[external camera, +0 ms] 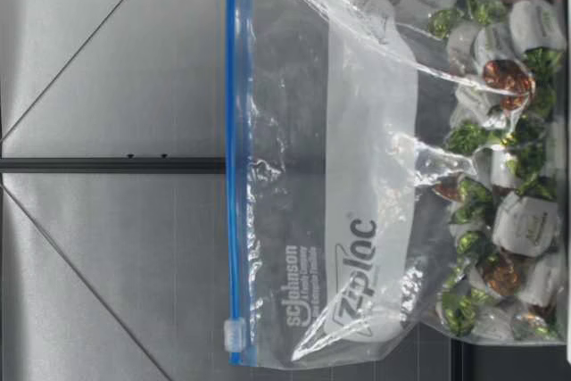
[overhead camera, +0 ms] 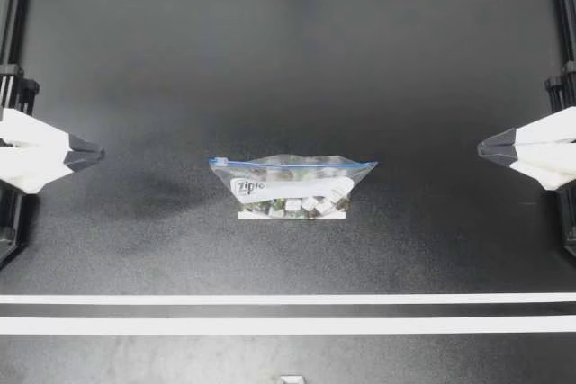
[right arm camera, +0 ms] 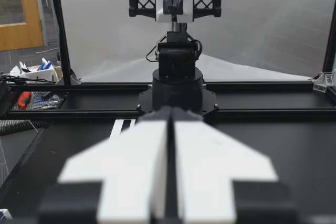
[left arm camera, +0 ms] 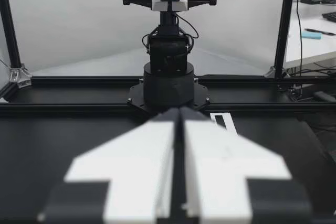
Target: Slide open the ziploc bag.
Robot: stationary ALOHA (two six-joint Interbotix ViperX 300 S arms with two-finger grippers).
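**A:** How are the tools sitting?

**B:** My left tool (overhead camera: 99,154) is hanging with its fingers (left arm camera: 142,171) pressed together, gripping nothing. My right tool (overhead camera: 481,147) is doing the same. Each is sitting well apart from the clear plastic ziploc bag (overhead camera: 292,184), one off either end of it.

**A:** And the bag itself?

**B:** It is standing on the black counter (overhead camera: 288,60) with its blue zip track (external camera: 230,131) uppermost. Wrapped green, brown and white sweets (external camera: 500,176) are weighing down its bottom. The small pale slider (external camera: 234,336) is sitting at the bag's end nearer my left tool.

**A:** How are you planning the pull?

**B:** I am judging that both tools need opening first. Then one should be pinching the bag just below the track at the slider's end. The other should be drawing the slider level along the track, so the bag is not tipping.
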